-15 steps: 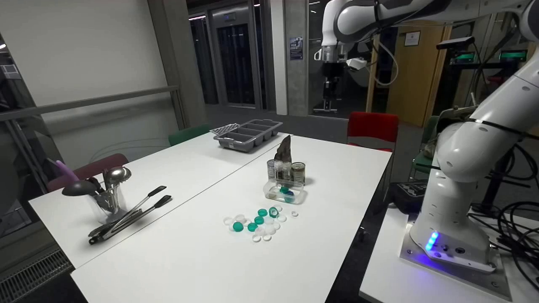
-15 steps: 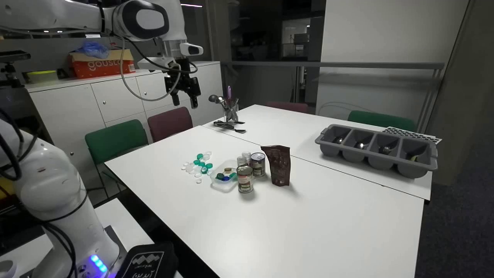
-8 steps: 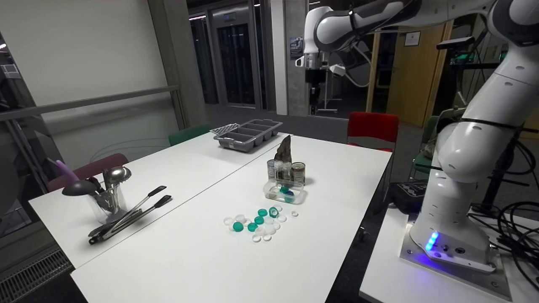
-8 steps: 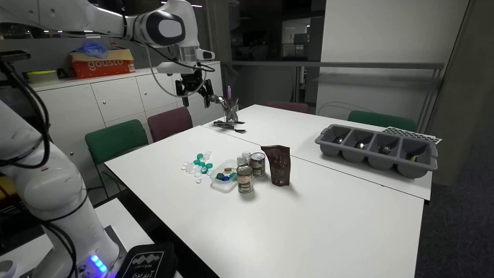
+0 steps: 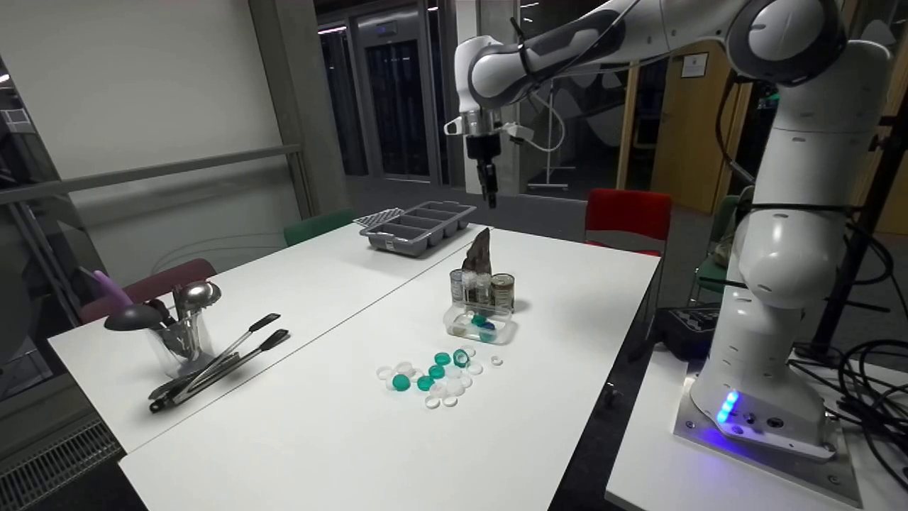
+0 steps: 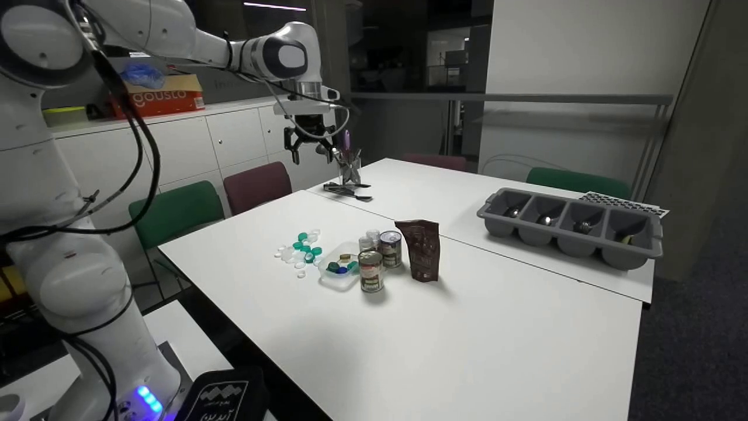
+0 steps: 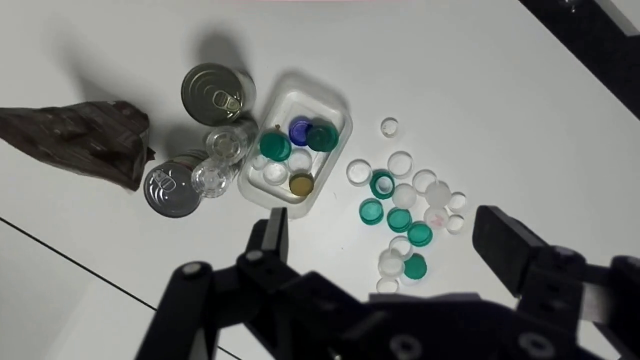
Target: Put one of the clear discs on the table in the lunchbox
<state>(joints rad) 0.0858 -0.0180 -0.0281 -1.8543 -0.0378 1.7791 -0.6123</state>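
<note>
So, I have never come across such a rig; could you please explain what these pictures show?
The white machine is a robot arm, with a black two-fingered gripper at its end. The wide views come from two cameras standing outside the robot; the view looking down comes from a camera on its wrist. On the white table lie loose clear discs and teal-green discs, near an open lunchbox that holds several more. Close by are two cans, two small clear containers and a brown pouch; a grey divided tray stands farther off. Nothing is held: the jaws are open, and the discs that appear between them lie below on the table.
</note>
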